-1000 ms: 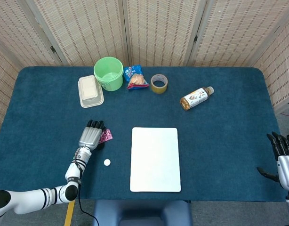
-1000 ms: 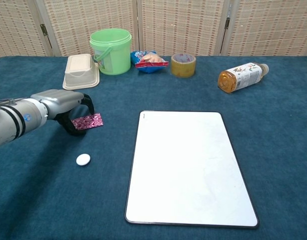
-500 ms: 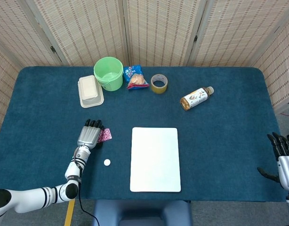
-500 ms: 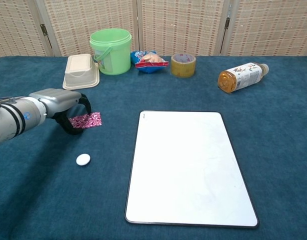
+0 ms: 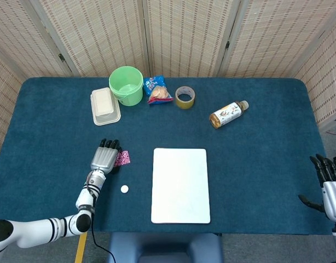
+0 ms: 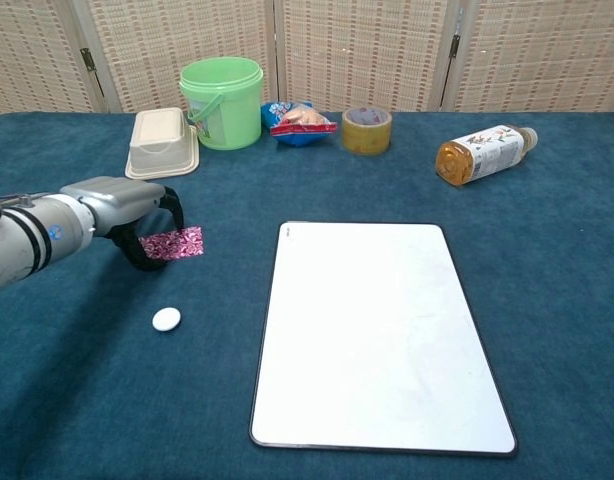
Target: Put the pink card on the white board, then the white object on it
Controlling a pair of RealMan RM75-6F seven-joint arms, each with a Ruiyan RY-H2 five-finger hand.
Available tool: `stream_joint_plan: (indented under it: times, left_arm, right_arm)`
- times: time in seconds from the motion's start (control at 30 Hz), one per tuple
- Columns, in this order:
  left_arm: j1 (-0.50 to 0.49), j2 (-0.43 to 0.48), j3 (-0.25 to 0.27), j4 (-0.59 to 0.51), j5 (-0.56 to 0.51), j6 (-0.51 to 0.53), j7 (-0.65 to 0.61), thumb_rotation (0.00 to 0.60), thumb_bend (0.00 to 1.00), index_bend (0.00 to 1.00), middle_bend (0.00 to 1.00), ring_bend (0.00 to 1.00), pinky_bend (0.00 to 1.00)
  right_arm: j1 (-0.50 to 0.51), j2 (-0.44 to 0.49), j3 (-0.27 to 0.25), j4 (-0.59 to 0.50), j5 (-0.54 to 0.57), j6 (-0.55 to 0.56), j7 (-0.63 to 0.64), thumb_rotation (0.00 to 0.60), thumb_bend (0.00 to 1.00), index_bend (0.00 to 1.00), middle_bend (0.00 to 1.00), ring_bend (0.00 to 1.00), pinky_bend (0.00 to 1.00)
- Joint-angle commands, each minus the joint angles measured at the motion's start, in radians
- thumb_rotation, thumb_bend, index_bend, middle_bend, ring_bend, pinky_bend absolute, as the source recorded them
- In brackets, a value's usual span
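The pink card (image 6: pixel 175 243) (image 5: pixel 122 158) sits left of the white board (image 6: pixel 377 330) (image 5: pixel 180 185), a patterned strip just over the blue cloth. My left hand (image 6: pixel 122 205) (image 5: pixel 104 158) curls its dark fingers (image 6: pixel 137 250) around the card's left end and pinches it. The white object (image 6: pixel 166 319) (image 5: pixel 124 189), a small round disc, lies on the cloth below the hand, apart from it. My right hand (image 5: pixel 329 183) hangs past the table's right front corner, fingers spread and holding nothing. The board is bare.
Along the back stand a cream lidded box (image 6: pixel 162 143), a green bucket (image 6: pixel 221 101), a snack bag (image 6: pixel 299 122), a tape roll (image 6: pixel 366 129) and a lying bottle (image 6: pixel 484 153). Folding screens close off the rear.
The left hand has drawn slightly left with the card's end, and the card sits more level than a second ago. The right hand has not moved.
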Motion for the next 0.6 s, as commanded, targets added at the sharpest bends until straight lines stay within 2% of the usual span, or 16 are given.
stream_joint_plan:
  times: [0.03,0.6]
  left_arm:
    - [0.003,0.002,0.004,-0.004,0.020,0.004,-0.010,0.600,0.34,0.34,0.11,0.12,0.00]
    - [0.001,0.046,0.002,-0.073,0.141,0.021,-0.051,0.600,0.34,0.36,0.12,0.13,0.00]
  right_arm:
    - [0.001,0.000,0.001,-0.001,0.000,-0.001,-0.001,0.600,0.15,0.06,0.08,0.06,0.03]
    - [0.001,0.002,0.002,-0.005,0.000,0.000,-0.002,0.600,0.15,0.06,0.08,0.06,0.03]
